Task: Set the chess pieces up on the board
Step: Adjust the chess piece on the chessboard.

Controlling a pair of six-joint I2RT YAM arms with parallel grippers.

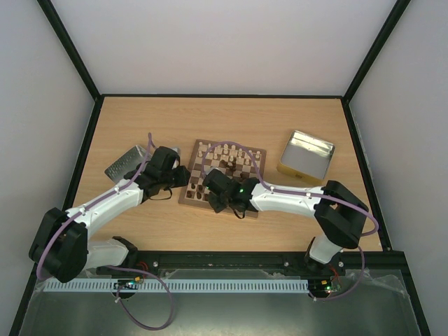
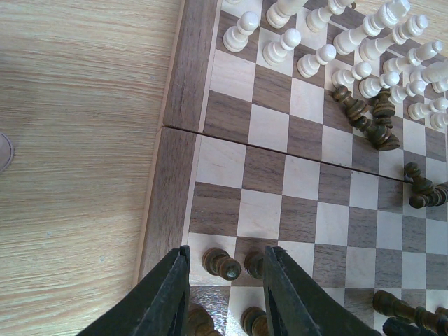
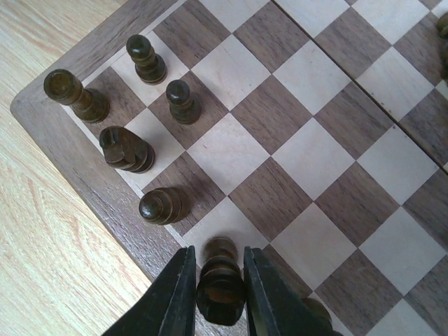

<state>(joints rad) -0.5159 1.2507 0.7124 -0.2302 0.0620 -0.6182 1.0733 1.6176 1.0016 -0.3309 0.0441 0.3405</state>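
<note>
The chess pieces [image 2: 313, 61] are only partly in place on the board [image 2: 175, 182], which lies on the worktop [image 2: 77, 161] in front of both arms. The cream set stands in its rows on the far side. The dark set is unfinished: several dark pieces lie toppled [image 2: 381, 134] in the middle squares, and a few stand at one corner of the near side. There the right wrist view shows a corner piece [image 3: 70, 91], a knight [image 3: 126, 148] and a third piece [image 3: 162, 205] along the edge row, with two pawns [image 3: 145, 59] in front of them. The step in hand looks like filling that edge row. The right hand [image 3: 218, 253] is closed narrowly on a dark turned piece [image 3: 220, 287], upright over the next light square along. I cannot tell which kind of piece it is, or whether its base already touches the board. The left hand [image 2: 229, 255] is empty and part-open, with a dark pawn [image 2: 222, 264] showing between its fingers. Whether it sits low enough to grip the pawn is unclear. The next move, as I judge it, is for the right hand to seat its piece squarely on its square and open with little sideways drift. It should then lift straight up, since the neighbouring piece stands close enough to be knocked. After that, the toppled dark pieces need fetching one at a time.
</note>
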